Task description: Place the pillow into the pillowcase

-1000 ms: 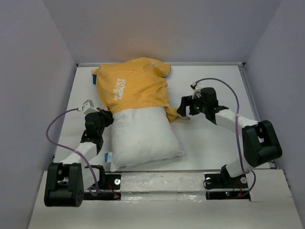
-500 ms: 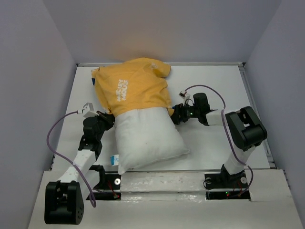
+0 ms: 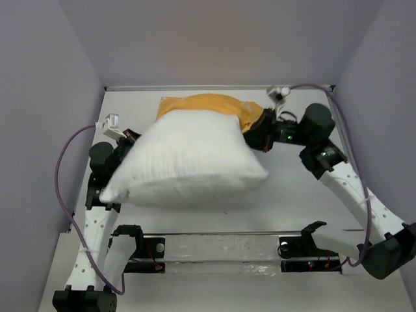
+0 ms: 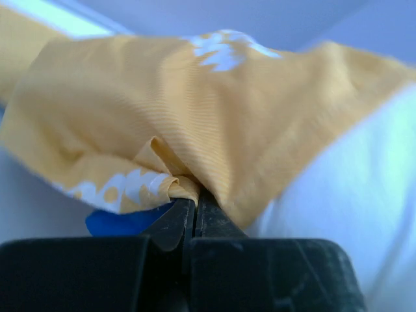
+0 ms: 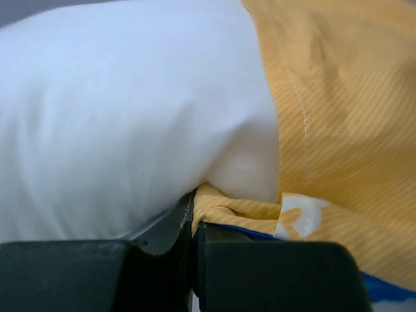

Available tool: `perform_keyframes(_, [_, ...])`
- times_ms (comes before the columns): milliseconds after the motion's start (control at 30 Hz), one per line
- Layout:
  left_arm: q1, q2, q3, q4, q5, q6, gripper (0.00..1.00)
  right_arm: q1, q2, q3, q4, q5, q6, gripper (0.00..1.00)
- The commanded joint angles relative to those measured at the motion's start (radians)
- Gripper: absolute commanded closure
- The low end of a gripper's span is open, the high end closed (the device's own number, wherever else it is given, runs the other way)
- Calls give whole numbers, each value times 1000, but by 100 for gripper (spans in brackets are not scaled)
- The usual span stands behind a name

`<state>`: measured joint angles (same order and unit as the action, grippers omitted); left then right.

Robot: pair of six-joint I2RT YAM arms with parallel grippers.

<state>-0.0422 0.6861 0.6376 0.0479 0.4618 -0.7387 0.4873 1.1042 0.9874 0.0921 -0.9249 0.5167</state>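
The plump white pillow [image 3: 188,159] hangs lifted above the table, its far end inside the mustard-yellow pillowcase [image 3: 208,105], which shows only behind its top edge from above. My left gripper [image 3: 127,140] is shut on the pillowcase's left edge; the left wrist view shows the yellow cloth [image 4: 195,123] pinched in the jaws, blue lining beneath, the pillow [image 4: 364,208] at the right. My right gripper [image 3: 260,133] is shut on the pillowcase's right edge; its wrist view shows folded yellow cloth [image 5: 227,209] clamped under the pillow [image 5: 130,117].
The white table [image 3: 305,188] is enclosed by grey-lilac walls on three sides, with a raised rim at the back. Both arm bases [image 3: 305,247] stand on the near edge. Purple cables [image 3: 62,175] loop beside each arm.
My right gripper moved in to the pillowcase's right edge and shut on it. Both arms then lifted, raising pillow and pillowcase off the table; the pillow now hangs toward the camera.
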Motion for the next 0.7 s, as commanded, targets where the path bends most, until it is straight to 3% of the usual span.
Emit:
perform_keyframes(0, [-7,-16,198,168,274,-100,100,-82,29,354,126,-43,262,100])
perform_keyframes(133, [18,32,330,280,302,-179,100,-179,131,438,126,1,293,100])
perform_keyframes(267, [33,62,444,289,221,-149,100,-199,92,395,112,102,234,100])
perform_keyframes(367, [33,44,534,307,129,-111,100,-199,65,542,-35,209,67,100])
perform_keyframes(500, [33,3,573,315,-11,-45,100,-199,42,563,-60,291,-10,100])
perform_keyframes(567, [34,33,620,419,38,-85,100,-199,147,756,-135,256,-38,100])
perform_keyframes(633, [33,113,799,420,86,-94,100,-161,169,941,-147,222,-73,100])
perform_keyframes(667, [34,113,829,423,72,-84,100,-135,157,947,-153,236,-105,100])
